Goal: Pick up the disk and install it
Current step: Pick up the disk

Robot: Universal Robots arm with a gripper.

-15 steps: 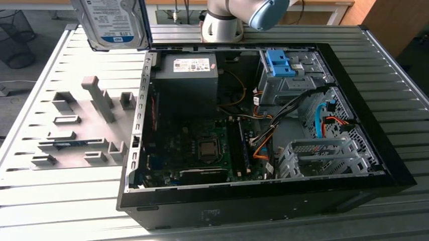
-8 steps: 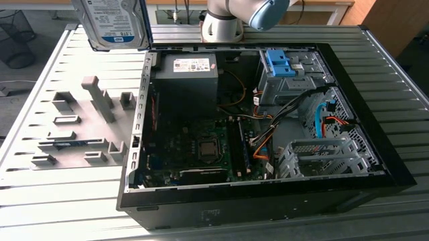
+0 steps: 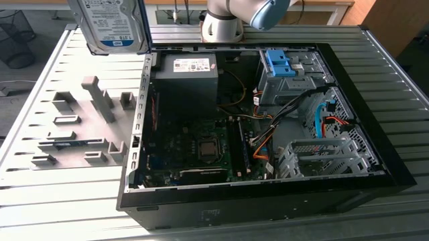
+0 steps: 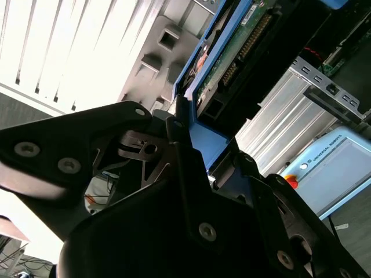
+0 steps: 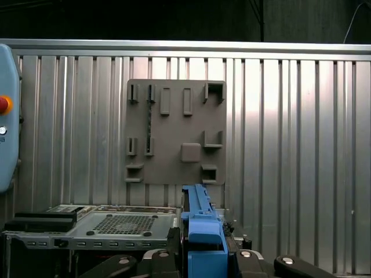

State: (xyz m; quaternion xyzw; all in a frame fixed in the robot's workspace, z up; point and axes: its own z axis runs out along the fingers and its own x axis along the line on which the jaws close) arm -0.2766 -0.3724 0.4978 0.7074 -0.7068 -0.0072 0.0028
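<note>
The flat silver-grey hard disk with its white-and-blue label and blue plastic rails [image 3: 114, 22] hangs in the air at the exterior view's upper left, above the far edge of the slatted aluminium table [image 3: 40, 201] and just outside the corner of the open black computer case [image 3: 268, 206]; it touches neither the table nor the case. The black jaws are clenched on the blue rail at one end of the disk [image 4: 232, 55], as the second wrist view shows, with the green circuit-board side turned towards that camera; gripping it by the plastic end, I judge, keeps the drive body free to slide into a bay. The first wrist view looks along the disk's blue edge [image 5: 200, 223] towards the grey moulded holder plate with its raised slots [image 5: 174, 168], which lies flat on the table beside the case [image 3: 77, 128]. Inside the case, a light-blue plastic bracket [image 3: 278, 63] sits on top of the metal drive bay near the pale robot arm [image 3: 224, 22], a dark box with a white sticker [image 3: 186, 75] fills the corner nearest the disk, and a perforated metal cage [image 3: 325, 155] stands at the opposite end; the disk is well apart from both bays, so the pick-up looks done and the installing not yet.
</note>
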